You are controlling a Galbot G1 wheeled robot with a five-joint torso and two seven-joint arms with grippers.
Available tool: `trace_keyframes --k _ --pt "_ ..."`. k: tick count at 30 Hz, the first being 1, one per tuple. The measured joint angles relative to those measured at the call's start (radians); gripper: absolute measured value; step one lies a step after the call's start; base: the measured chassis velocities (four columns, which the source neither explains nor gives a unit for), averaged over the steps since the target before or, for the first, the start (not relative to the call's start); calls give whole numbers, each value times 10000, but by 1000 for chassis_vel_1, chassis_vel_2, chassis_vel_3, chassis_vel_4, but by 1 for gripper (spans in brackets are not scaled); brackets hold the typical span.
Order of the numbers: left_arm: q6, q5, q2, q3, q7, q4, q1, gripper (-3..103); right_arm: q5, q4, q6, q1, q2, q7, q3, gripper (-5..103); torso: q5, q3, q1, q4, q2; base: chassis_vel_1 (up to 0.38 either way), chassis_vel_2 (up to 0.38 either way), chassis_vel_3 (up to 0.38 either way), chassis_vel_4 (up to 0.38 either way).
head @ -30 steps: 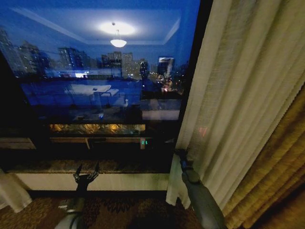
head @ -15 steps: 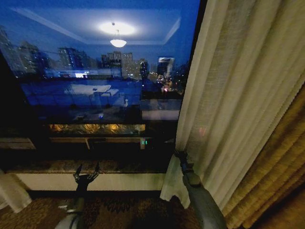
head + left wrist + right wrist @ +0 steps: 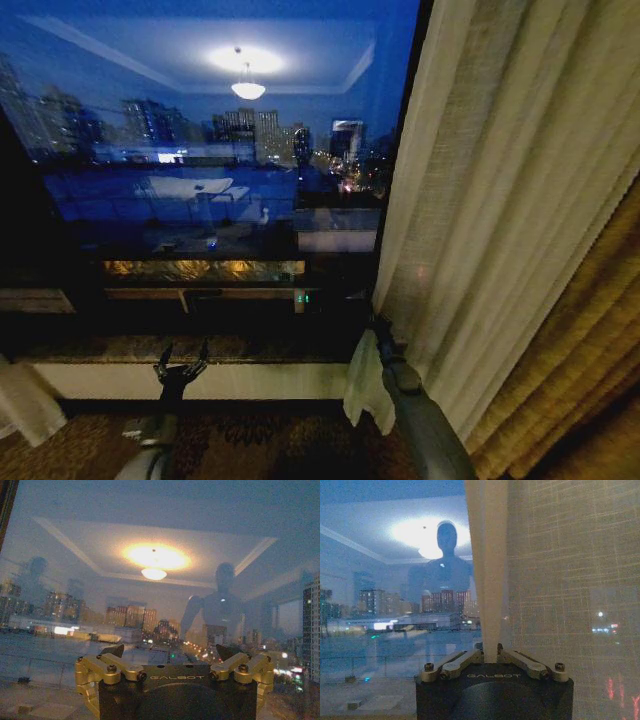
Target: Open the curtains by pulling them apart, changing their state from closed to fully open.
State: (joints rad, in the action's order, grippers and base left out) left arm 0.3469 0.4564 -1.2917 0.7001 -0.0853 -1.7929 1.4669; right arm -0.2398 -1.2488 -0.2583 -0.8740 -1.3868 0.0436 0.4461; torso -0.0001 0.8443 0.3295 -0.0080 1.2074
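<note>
The right curtain (image 3: 500, 200), a sheer cream pleated panel, hangs bunched at the right of the dark window. My right gripper (image 3: 381, 330) sits at its inner edge near sill height. In the right wrist view the right gripper (image 3: 490, 652) is shut on a narrow fold of the right curtain (image 3: 490, 580). A bit of the left curtain (image 3: 20, 400) shows at the lower left edge. My left gripper (image 3: 181, 362) stands open and empty in front of the sill, apart from both curtains. In the left wrist view the left gripper (image 3: 170, 652) faces the glass.
A thick golden-brown drape (image 3: 590, 340) hangs right of the sheer panel. The window glass (image 3: 220, 180) shows a night city and a reflected ceiling lamp. A stone sill (image 3: 250, 348) runs below it, with patterned carpet (image 3: 270, 440) between the arms.
The right curtain's lower hem swung slightly left, then back right. The right gripper has shut on the fold at nearly the same spot. The left arm has not moved.
</note>
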Motion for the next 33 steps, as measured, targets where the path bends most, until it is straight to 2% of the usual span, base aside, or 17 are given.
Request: trace_keyframes --k 15,27,33 --pt "0 0 0 1 -1 0 0 100 -367 -268 -26 -377 127 52 98 0 0 -1 0 1 1 -52 -50 58 54" --pt "0 0 0 -3 0 0 0 100 -763 -366 -220 -276 346 -33 200 0 -4 0 0 0 0 -267 -259 255 264" --pt "0 0 -2 -6 -2 -1 0 100 -391 -515 -434 -507 395 120 222 0 4 0 0 -5 0 -242 -228 239 245"
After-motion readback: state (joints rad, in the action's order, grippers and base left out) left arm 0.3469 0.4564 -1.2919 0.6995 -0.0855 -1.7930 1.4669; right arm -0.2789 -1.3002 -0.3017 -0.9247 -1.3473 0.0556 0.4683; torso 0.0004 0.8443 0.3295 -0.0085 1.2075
